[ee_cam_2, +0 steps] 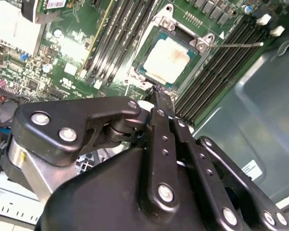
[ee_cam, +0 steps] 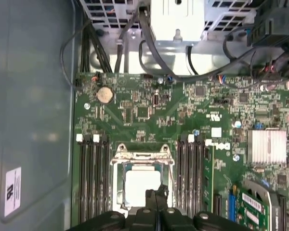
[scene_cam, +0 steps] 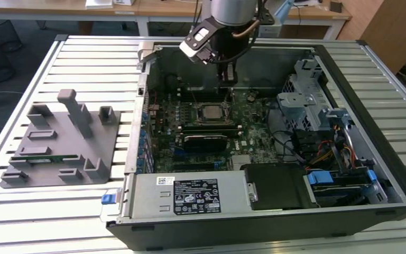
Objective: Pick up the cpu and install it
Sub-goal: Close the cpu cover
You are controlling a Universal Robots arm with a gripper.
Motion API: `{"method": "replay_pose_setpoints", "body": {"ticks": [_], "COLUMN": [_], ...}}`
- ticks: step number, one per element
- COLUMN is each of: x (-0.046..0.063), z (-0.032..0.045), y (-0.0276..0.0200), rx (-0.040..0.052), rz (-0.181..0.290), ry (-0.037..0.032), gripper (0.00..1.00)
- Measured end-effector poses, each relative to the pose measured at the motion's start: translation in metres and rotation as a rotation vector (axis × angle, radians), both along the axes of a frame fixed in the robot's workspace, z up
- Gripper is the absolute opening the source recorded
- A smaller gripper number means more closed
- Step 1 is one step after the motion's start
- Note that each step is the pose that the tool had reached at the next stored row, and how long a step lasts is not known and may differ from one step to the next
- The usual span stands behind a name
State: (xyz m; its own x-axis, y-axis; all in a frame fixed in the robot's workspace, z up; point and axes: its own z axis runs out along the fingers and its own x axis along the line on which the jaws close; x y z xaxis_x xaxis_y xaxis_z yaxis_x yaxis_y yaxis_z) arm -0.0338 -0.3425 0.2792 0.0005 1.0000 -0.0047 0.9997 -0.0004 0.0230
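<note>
The cpu lies flat in the socket on the green motherboard inside the open computer case, its silver top facing up. In both wrist views the cpu sits inside its metal socket frame. My gripper hangs above the board, just behind the socket toward the case's far wall. Its two black fingers meet at the tips, with nothing between them, and the gripper ends close over one edge of the cpu.
Black memory slots flank the socket on both sides. A drive cage, cables and a power supply fill the case. A grey holder carrying a green memory stick stands on the slatted table at the exterior view's left.
</note>
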Motion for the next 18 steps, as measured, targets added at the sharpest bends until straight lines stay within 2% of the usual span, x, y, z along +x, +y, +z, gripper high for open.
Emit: {"method": "replay_pose_setpoints", "body": {"ticks": [4, 12, 18], "x": [0.008, 0.034, 0.047], "z": [-0.0002, -0.0019, -0.0062], "y": [0.0000, 0.0005, 0.0017], "rx": [0.0000, -0.0001, -0.0002], "rz": [0.000, 0.000, 0.000], "ry": [0.0002, 0.0020, 0.0022], "gripper": [0.11, 0.11, 0.11]}}
